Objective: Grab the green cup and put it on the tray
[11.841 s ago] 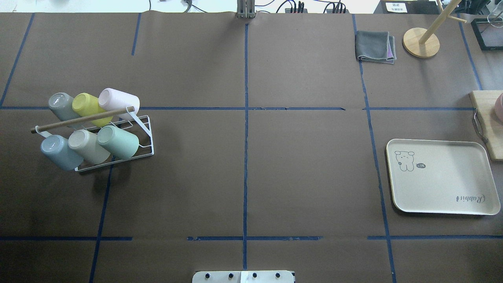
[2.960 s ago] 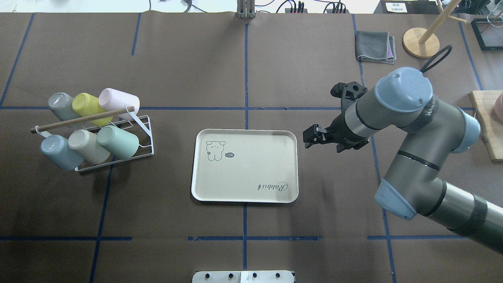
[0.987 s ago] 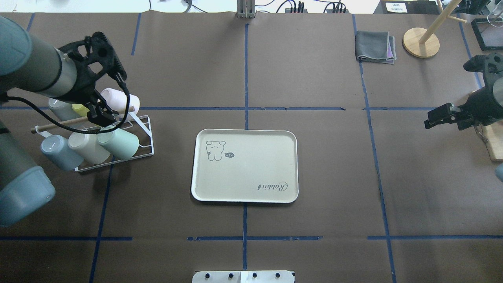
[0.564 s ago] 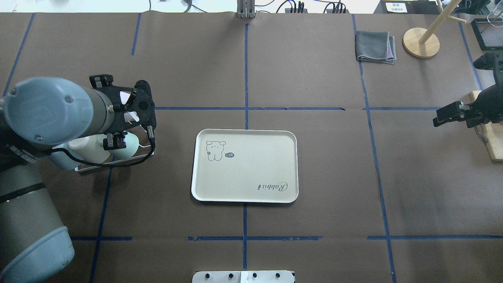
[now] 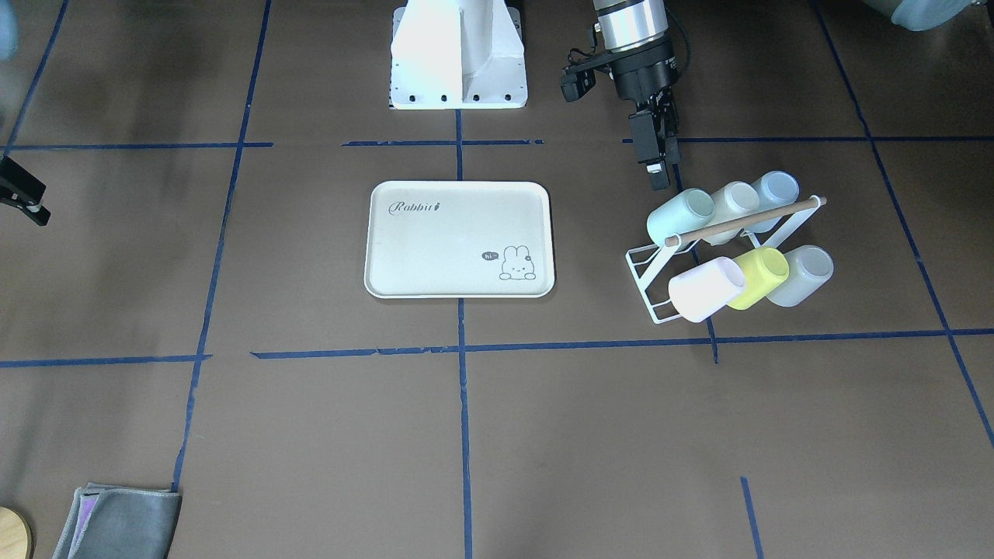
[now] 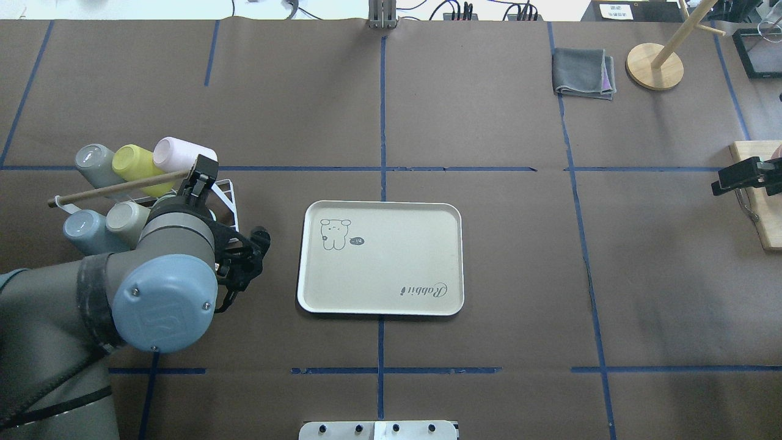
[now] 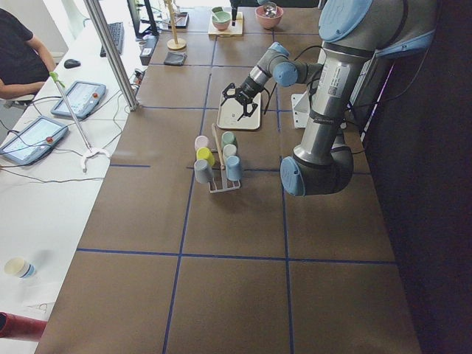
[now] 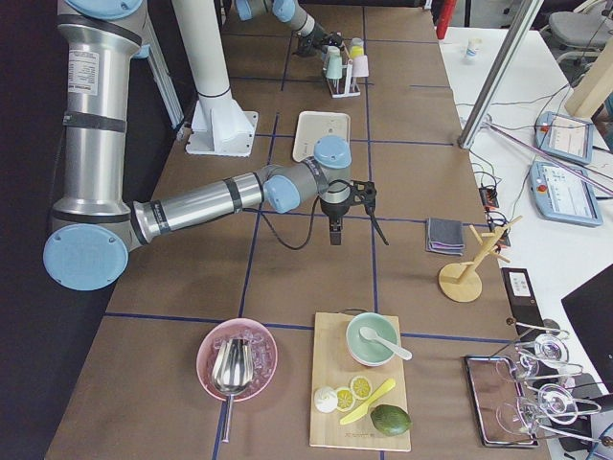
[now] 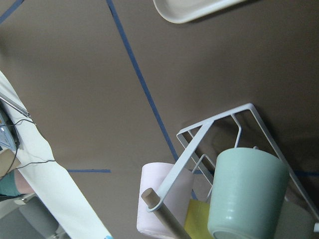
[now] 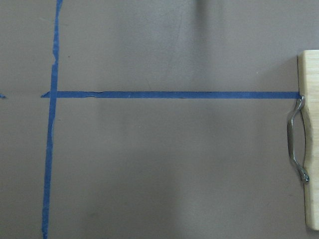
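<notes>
The green cup (image 5: pixel 680 215) hangs tilted on the near corner of a white wire rack (image 5: pixel 644 268), mouth down on a peg. It fills the lower right of the left wrist view (image 9: pixel 246 191). In the overhead view my left wrist hides it. My left gripper (image 5: pixel 658 180) is open and empty, pointing at the cup from the robot's side, tips just short of it; it also shows in the overhead view (image 6: pixel 204 165). The cream tray (image 6: pixel 391 269) with the bunny drawing lies empty at the table's middle (image 5: pixel 450 248). My right gripper (image 6: pixel 733 177) is open and empty at the far right.
The rack also holds a pink cup (image 5: pixel 703 289), a yellow-green cup (image 5: pixel 759 277), a grey cup (image 5: pixel 806 273), a beige cup (image 5: pixel 734 203) and a pale blue cup (image 5: pixel 776 190), under a wooden rod (image 5: pixel 745 220). A grey towel (image 6: pixel 583 72), wooden stand (image 6: pixel 655 66) and cutting board (image 6: pixel 754 183) sit right.
My left arm has swung round to the rack's near side, and its gripper now points at the green cup. My right gripper has drawn back further right. The tray has not moved in the last second.
</notes>
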